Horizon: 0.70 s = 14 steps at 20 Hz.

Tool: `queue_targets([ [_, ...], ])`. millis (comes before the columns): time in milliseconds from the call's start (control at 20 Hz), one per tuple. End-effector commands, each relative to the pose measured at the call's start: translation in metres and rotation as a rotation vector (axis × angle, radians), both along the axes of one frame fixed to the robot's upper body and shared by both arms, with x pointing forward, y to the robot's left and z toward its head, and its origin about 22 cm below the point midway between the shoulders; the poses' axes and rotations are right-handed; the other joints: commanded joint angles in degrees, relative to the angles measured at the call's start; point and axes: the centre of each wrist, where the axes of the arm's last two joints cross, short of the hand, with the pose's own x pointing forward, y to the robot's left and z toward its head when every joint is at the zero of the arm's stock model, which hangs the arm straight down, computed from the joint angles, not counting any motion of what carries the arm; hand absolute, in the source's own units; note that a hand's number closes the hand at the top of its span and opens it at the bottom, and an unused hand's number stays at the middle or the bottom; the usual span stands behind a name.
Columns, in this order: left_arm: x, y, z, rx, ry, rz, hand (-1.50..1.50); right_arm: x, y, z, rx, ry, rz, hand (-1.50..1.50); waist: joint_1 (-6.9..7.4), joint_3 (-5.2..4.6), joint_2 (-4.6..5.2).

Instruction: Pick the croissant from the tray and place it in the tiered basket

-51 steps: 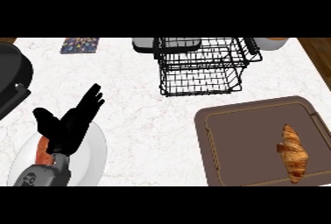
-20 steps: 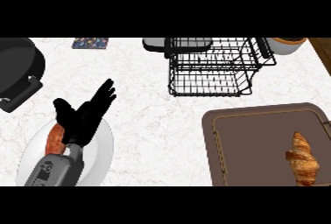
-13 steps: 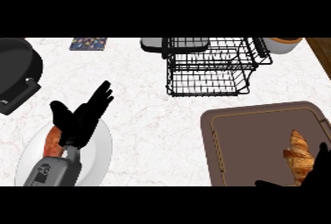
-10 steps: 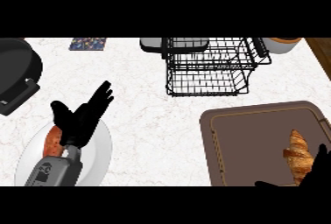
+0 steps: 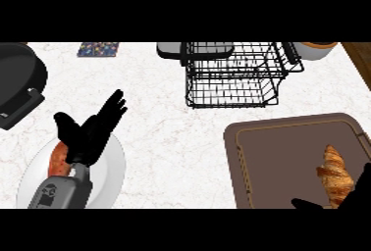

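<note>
Your left hand shows at the view's left, open, fingers straight and spread, pointing up and to the right. It holds nothing and hangs over a round white plate that carries a reddish-brown food item, partly hidden by the hand and the grey forearm. Up and left of it you see a dark rounded appliance at the edge, and a small patterned card lying flat on the white marbled counter.

Moving right, the black wire tiered basket stands at the counter's back, its open mesh boxy and square-cornered, with a grey container just behind its left side and a pale cup beside its right.

Below the basket lies the brown tray, flat with rounded corners and a raised rim. The croissant lies on its right part, golden, ridged, pointing up and down. Your right hand enters at the lower right corner, just beside the croissant's lower end; you cannot tell whether it touches, nor how far its fingers are spread.
</note>
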Motion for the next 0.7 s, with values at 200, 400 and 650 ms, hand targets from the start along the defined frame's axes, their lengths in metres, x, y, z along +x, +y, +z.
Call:
queue_targets([
  [200,0.000,-0.004,-0.001,-0.001,0.002,0.015,0.00,0.011,-0.015,-0.040,0.033,-0.052,-0.022,-1.50,0.07,0.01,0.02],
  [400,-0.002,0.002,-0.009,0.013,0.009,0.019,0.00,-0.008,-0.030,-0.038,0.043,-0.081,-0.045,-1.50,-0.09,0.00,-0.01],
  [650,-0.001,0.014,-0.013,0.017,0.008,0.011,0.00,0.003,-0.056,-0.051,0.050,-0.055,-0.047,-1.50,0.01,0.00,0.05],
])
